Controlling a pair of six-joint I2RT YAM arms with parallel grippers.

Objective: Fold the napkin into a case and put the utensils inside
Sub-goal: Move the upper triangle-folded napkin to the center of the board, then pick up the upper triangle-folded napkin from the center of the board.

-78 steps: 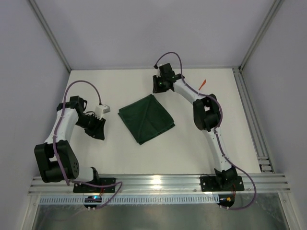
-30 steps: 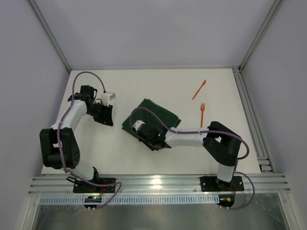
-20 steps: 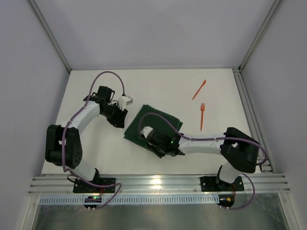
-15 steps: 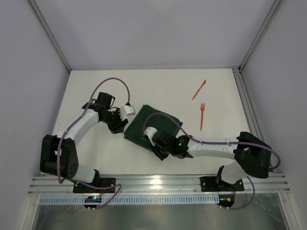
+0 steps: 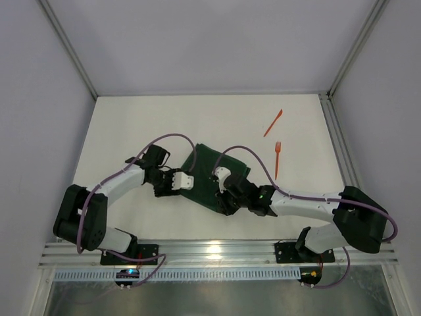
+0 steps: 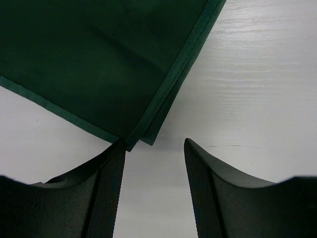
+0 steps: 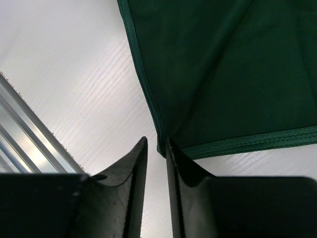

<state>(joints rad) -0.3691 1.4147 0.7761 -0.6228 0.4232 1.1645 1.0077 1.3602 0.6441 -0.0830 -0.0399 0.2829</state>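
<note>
The dark green napkin (image 5: 209, 172) lies folded flat at the table's middle. My left gripper (image 5: 186, 182) is open and empty at its near left side. In the left wrist view the gripper (image 6: 154, 143) has a layered napkin (image 6: 99, 59) corner at its left fingertip (image 6: 120, 145). My right gripper (image 5: 221, 199) is at the near corner. In the right wrist view the gripper (image 7: 156, 141) has its jaws a narrow gap apart, and the napkin (image 7: 223, 74) corner sits at the tips. The orange knife (image 5: 273, 123) and fork (image 5: 277, 160) lie far right.
The aluminium rail (image 5: 210, 250) runs along the table's near edge and shows at the lower left in the right wrist view (image 7: 20, 129). White enclosure walls stand on three sides. The right arm's links stretch along the near side of the table.
The left gripper has swung down and right from the far left to the napkin's near left corner. The right gripper has slid right along the napkin's near edge to its near corner.
</note>
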